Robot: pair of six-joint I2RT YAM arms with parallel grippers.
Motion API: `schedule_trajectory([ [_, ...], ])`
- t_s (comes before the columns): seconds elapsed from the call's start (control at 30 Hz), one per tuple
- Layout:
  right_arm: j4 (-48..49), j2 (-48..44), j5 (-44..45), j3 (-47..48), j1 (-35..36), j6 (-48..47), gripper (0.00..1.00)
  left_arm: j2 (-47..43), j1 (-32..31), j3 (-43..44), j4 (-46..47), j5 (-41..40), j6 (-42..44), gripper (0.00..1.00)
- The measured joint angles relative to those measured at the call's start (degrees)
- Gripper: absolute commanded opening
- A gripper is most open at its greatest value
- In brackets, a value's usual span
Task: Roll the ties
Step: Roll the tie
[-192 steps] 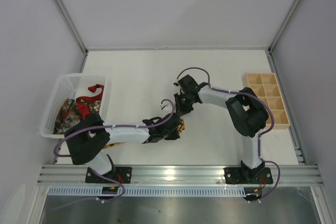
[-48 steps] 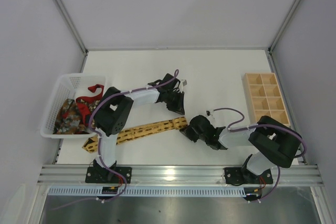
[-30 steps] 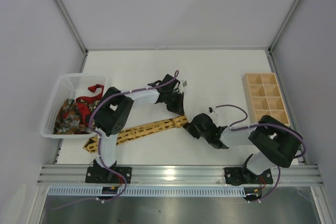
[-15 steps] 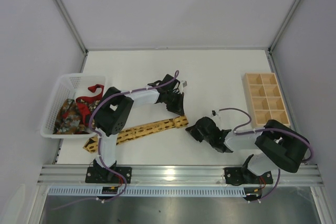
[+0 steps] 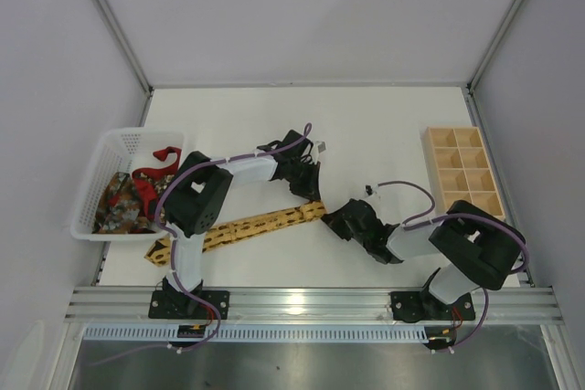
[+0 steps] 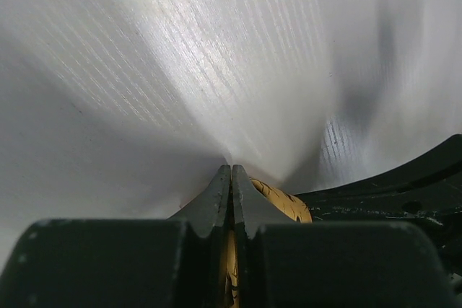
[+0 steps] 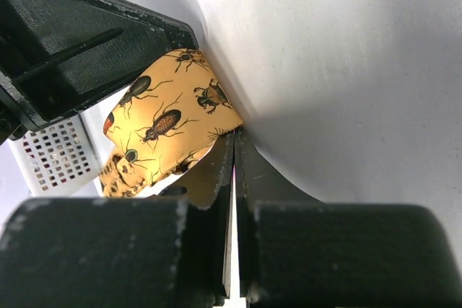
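So the yellow tie [image 5: 265, 224] is the only one out on the table [image 5: 366, 125]. One end sits right by the near corner of the white basket [image 5: 137, 131], partly hidden behind the left arm's base, and the rest runs flat in a long diagonal strip away from the basket, out to the right. Close up, the little dark marks on it are beetles, which is kind of great.

Both arms meet at the end of the tie farthest from the basket. The left gripper [image 5: 313, 196] comes down on that end from the far side. In its wrist view the fingers [image 6: 216, 192] are pressed together with a sliver of yellow fabric showing between them lower down, so it looks clamped on the yellow tie. The right gripper [image 7: 234, 135] is low on the table on the side away from the basket, pointing back toward it. Its jaws are fully closed, with the tips right up against the edge of the tie end. I honestly can't tell if any fabric is caught in there.

The other two haven't left the basket. The red tie [image 5: 164, 156] is bunched at its far end and the dark patterned tie [image 5: 117, 203] is piled in the near part.

There's also a wooden divider box [image 5: 464, 175] way across the table from the basket, well apart from everything.
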Motion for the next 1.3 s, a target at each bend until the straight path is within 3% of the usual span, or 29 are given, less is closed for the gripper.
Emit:
schedule_trajectory([
  [0.43, 0.9, 2.1, -0.2, 1.9, -1.0, -3.8, 0.00, 0.0, 0.2, -0.9, 1.2, 0.4, 0.0, 0.06],
  [0.67, 0.9, 2.1, -0.5, 2.0, -1.2, -4.5, 0.00, -0.3, 0.4, -0.5, 0.8, -1.2, -0.1, 0.31],
  [1.0, 0.7, 1.3, -0.4, 1.2, 0.2, -4.3, 0.00, -0.3, 3.7, 6.8, -3.5, -5.3, -0.6, 0.48],
  [1.1, 0.8, 1.3, -0.6, 1.2, 0.0, -4.3, 0.00, -0.4, 4.4, 8.3, -3.6, -6.1, -0.6, 0.45],
  [1.2, 0.8, 1.3, -0.9, 1.2, -0.3, -4.3, 0.00, -0.9, 4.4, 8.2, -4.6, -7.4, -0.7, 0.31],
  [1.23, 0.8, 1.3, -1.0, 1.2, -0.3, -4.3, 0.00, -1.1, 4.4, 7.7, -4.9, -8.1, -1.0, 0.17],
  [1.3, 0.7, 1.3, -1.0, 1.2, -0.3, -4.3, 0.00, -1.4, 4.4, 7.0, -6.1, -9.6, -1.3, 0.09],
])
